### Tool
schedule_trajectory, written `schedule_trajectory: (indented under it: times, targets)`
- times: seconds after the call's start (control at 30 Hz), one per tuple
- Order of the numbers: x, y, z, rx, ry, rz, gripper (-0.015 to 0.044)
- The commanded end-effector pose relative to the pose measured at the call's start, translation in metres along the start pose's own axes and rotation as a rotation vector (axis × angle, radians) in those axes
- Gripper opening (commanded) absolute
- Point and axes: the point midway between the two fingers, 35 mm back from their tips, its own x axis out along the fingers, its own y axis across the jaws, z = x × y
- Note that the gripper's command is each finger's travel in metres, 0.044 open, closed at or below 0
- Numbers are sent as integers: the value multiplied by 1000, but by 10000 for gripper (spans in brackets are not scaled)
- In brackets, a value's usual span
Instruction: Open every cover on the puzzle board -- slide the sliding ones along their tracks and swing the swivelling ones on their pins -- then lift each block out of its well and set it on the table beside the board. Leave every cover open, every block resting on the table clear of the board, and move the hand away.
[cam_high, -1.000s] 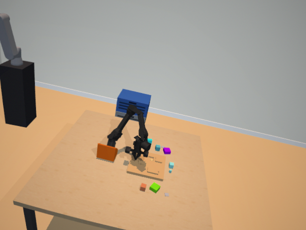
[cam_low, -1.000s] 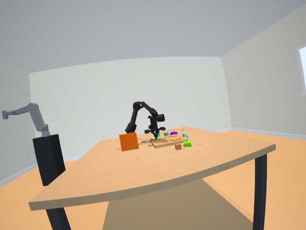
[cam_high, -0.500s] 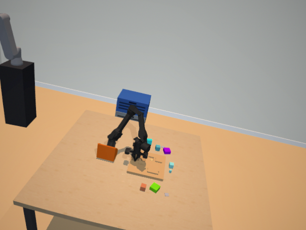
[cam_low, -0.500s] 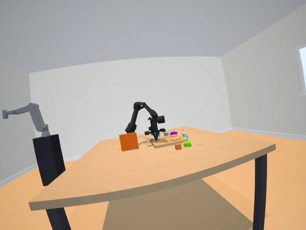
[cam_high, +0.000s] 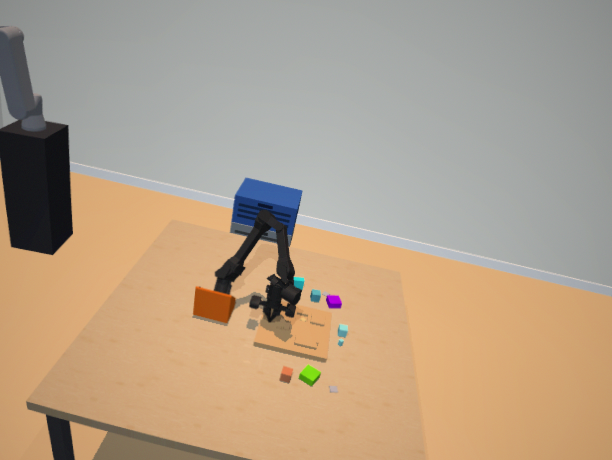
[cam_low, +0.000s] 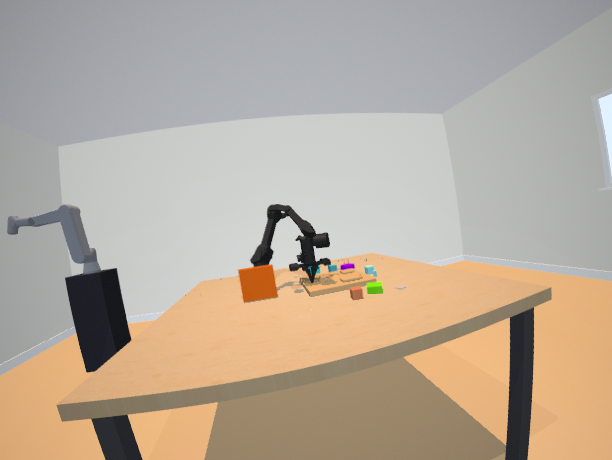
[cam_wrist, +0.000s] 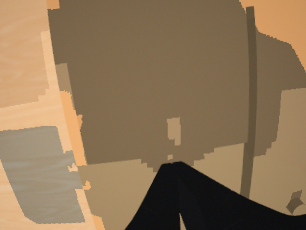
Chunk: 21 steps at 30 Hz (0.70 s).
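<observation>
The tan puzzle board (cam_high: 280, 343) (cam_low: 320, 290) (cam_wrist: 115, 185) lies flat, partly under the arm's shadow. Its raised covers and slots are tan too, and too small to tell how each stands. My gripper (cam_high: 270, 320) (cam_low: 313, 281) (cam_wrist: 172, 172) is shut and empty, tips low at the board's left part. Beside the board on the table are a green block (cam_high: 310, 375) (cam_low: 374, 288), an orange-red block (cam_high: 286, 374) (cam_low: 356, 293), a purple block (cam_high: 334, 301) (cam_low: 347, 266), a teal block (cam_high: 315, 295) (cam_low: 332, 268) and a light cyan block (cam_high: 343, 330) (cam_low: 369, 269).
A bright cyan block (cam_high: 299, 283) stands behind the board, close to the arm. A tiny cyan piece (cam_high: 341, 342) and a flat grey piece (cam_high: 333, 389) (cam_low: 400, 287) lie to the right. An orange panel (cam_high: 213, 304) (cam_low: 257, 283) stands left, before the arm's base.
</observation>
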Motion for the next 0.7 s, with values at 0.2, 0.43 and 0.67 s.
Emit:
schedule_trajectory:
  times: [0.2,0.43,0.67]
  targets:
    - [0,-1,12,2,-1,0,0]
    - [0,-2,18,2,0,0,0]
    - [0,-2,25,2,1,0,0]
